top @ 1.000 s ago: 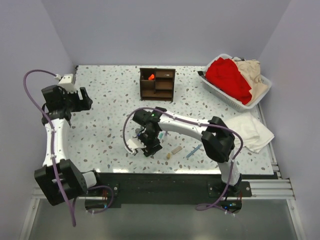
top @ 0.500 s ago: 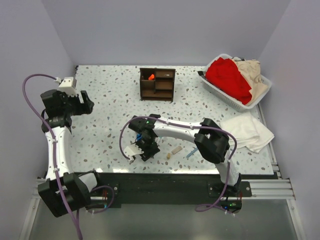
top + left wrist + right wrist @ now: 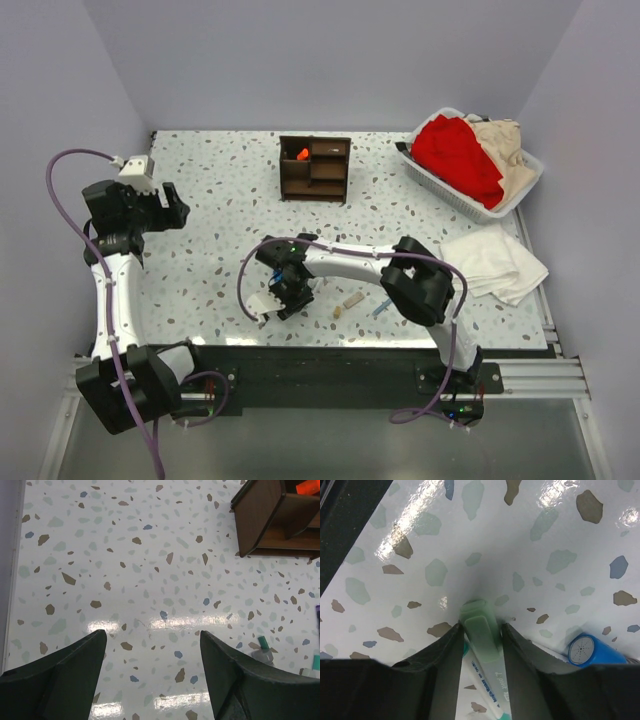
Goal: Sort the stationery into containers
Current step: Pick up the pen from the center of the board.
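Presently, step in hand: pick-up of the marker [image 3: 484, 660], first half of a sort.

- Right gripper [image 3: 480, 630]: low over the table [image 3: 220, 200], well apart from the organiser [image 3: 314, 167], on its arm-base side. The jaws stood narrow, one to each side of the green cap [image 3: 479, 617] and touching it as far as the wrist view showed. The marker lay flat, not yet lifted.
- Marker: white barrel, green cap. Its long axis ran straight down the gap between the jaws. The cap probably pointed away from the organiser, toward the table's dark near edge.
- Cylinder [image 3: 592, 652]: blue, just beside the barrel.
- Left gripper [image 3: 152, 635]: well off to the organiser's left, jaws wide, holding nothing.
- Organiser: one orange piece [image 3: 301, 154] in the upper-left cubby.

Next move, by judgement: a firm pinch, a level lift clear of the cylinder, then a carry to the organiser. The barrel would need turning end-on to a cubby mouth.
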### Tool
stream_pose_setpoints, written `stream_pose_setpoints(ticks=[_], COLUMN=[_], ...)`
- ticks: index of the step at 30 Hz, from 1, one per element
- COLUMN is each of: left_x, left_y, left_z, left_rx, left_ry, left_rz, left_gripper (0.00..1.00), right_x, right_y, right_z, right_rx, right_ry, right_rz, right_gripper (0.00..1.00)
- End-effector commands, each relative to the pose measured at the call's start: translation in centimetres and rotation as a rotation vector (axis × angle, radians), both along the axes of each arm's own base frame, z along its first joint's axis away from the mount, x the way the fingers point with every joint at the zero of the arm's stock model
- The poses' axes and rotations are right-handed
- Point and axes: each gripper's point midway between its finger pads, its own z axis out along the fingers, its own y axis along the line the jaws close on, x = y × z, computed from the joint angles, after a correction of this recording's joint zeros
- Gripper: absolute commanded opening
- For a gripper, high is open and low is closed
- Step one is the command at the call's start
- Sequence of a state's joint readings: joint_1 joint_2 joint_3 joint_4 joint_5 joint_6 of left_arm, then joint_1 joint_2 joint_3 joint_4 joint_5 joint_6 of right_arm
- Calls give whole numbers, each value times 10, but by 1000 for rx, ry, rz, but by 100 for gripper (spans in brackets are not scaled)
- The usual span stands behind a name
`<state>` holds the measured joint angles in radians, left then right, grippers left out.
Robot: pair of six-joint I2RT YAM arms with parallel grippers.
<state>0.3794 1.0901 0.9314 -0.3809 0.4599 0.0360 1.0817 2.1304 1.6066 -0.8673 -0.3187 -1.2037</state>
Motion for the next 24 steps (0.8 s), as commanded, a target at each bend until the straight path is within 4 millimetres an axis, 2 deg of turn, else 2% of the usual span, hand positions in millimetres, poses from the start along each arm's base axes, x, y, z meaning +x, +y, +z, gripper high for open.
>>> stream_pose_setpoints(ticks=[1, 4, 5, 8, 9, 11, 12, 14, 15, 17, 18, 19, 20, 21, 22, 23, 24], left_x=[3, 3, 4, 7, 9, 16, 18, 25, 28, 34, 36, 38, 41, 42, 43, 45, 45], left_y=[-1, -1, -2, -4, -5, -5, -5, -5, -5, -6, -7, -10, -11, -12, -13, -17, -17], left_z=[5, 5, 3, 1, 3, 7, 9, 12, 12, 14, 14, 14, 15, 15, 15, 15, 14], left_rx=[-17, -17, -21, -35, -37, -41, -41, -49, -53, -67, -72, -77, -82, -84, -110, -121, -125], left_ry=[-32, -27, -18, -19, -28, -45, -51, -59, -59, -64, -64, -68, -79, -83, -83, -91, -91], left_rz=[0, -8, -15, -34, -40, -52, -54, -68, -73, -96, -104, -117, -133, -141, -136, -152, -155], left_gripper=[80, 80, 80, 80, 80, 80, 80, 80, 80, 80, 80, 80, 80, 79, 79, 79, 79], right_x=[-1, 0, 2, 19, 32, 49, 73, 99, 128, 164, 196, 220, 239, 266, 287, 305, 315], right_y=[-9, -14, -14, -9, 1, 10, 21, 34, 38, 45, 36, 41, 36, 18, 19, 7, 8], right_z=[-14, -1, 5, 43, 65, 92, 123, 151, 188, 225, 249, 274, 291, 298, 323, 329, 325], right_rx=[-37, -49, -46, 16, 65, 122, 205, 298, 396, 536, 624, 750, 831, 898, 1030, 1079, 1106], right_ry=[-38, -51, -64, -103, -127, -141, -167, -169, -182, -180, -149, -152, -133, -68, -81, -78, -47], right_rz=[3, -17, -21, -65, -98, -147, -216, -305, -412, -539, -699, -764, -841, -1004, -1037, -1096, -1148], right_gripper=[20, 0, 0, 0, 0, 0, 0, 0, 0, 0, 0, 0, 0, 0, 0, 0, 0])
